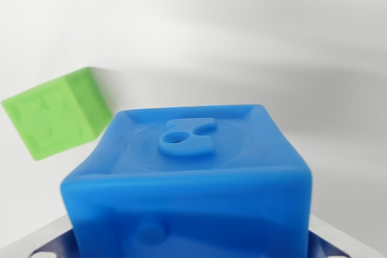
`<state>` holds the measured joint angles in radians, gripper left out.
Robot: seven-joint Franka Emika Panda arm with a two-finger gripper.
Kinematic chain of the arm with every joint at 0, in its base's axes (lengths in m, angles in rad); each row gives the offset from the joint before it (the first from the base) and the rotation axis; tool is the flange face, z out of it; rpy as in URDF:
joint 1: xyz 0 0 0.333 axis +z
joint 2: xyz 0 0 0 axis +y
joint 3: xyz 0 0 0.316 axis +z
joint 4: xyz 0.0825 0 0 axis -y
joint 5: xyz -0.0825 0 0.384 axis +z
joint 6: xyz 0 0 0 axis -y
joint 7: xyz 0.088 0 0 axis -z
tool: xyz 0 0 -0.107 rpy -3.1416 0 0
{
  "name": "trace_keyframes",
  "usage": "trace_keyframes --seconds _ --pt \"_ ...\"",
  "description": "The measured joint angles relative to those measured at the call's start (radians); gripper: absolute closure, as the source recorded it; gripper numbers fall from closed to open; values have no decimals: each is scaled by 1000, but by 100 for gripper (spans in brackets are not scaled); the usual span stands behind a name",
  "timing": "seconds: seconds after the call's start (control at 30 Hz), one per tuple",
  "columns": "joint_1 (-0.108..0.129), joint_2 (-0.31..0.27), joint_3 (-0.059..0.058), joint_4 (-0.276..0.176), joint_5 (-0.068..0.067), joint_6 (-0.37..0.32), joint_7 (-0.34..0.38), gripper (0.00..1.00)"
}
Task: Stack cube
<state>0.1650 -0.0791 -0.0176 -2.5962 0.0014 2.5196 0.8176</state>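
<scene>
A blue cube [187,179] fills the near middle of the wrist view, so close to the camera that its lower face runs off the bottom edge; a raised figure is moulded into its upper face. At the bottom corners, pale metal parts with dark blue pads are glimpsed on either side of it — these are taken to be the gripper [193,252], and the cube is judged to be clamped between them, though the contact itself is not shown. A green cube [57,113] is seen farther off to the left, tilted in the view, on a plain white surface [272,40] and well apart from the blue one. The step in hand is judged to be the carry: the blue cube appears lifted and not yet brought over its target. The next move calls for a shift to the left and farther away until the blue cube is centred above the green one, faces squared — then a slow lowering before any release.
</scene>
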Motion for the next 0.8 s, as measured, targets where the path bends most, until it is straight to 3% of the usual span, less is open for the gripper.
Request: trace_keyframes --seconds 0.8 --pt "65 -34 37 -6 0 -28 -52 100"
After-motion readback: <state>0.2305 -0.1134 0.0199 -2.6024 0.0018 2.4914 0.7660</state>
